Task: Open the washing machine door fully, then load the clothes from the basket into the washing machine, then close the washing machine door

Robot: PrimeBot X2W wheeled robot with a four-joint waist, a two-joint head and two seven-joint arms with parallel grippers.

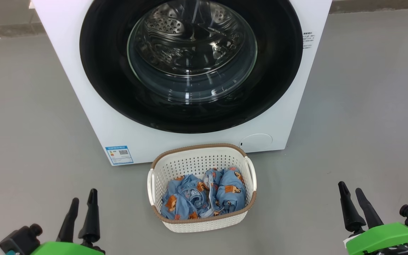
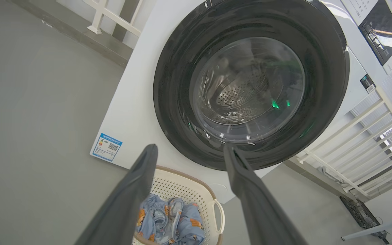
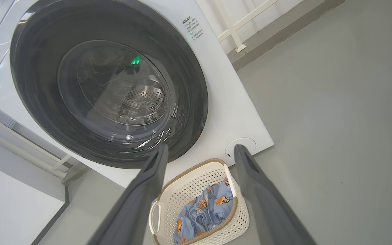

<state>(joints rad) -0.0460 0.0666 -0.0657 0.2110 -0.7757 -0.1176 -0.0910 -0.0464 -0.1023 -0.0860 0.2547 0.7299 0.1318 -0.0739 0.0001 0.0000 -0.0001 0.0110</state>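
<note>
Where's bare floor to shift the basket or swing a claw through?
Free: floor left of the basket and washing machine, ahead of the left claw; floor right of them, ahead of the right claw. Tight: the strip between basket and machine front.

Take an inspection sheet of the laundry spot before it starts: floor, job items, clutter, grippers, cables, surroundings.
Surface: smooth grey floor.
Job's things: washing machine door shut against the white washing machine; clothes bunched inside the basket, which stands upright on the floor just in front of the machine.
Clutter: nothing seen.
Grippers: left gripper and right gripper low on either side of the basket, fingers apart, holding nothing.
Cables: dark strip-like object with a thin cord on the floor beside the machine.
Surroundings: white railing beside the machine; blue energy sticker low on its front.
</note>
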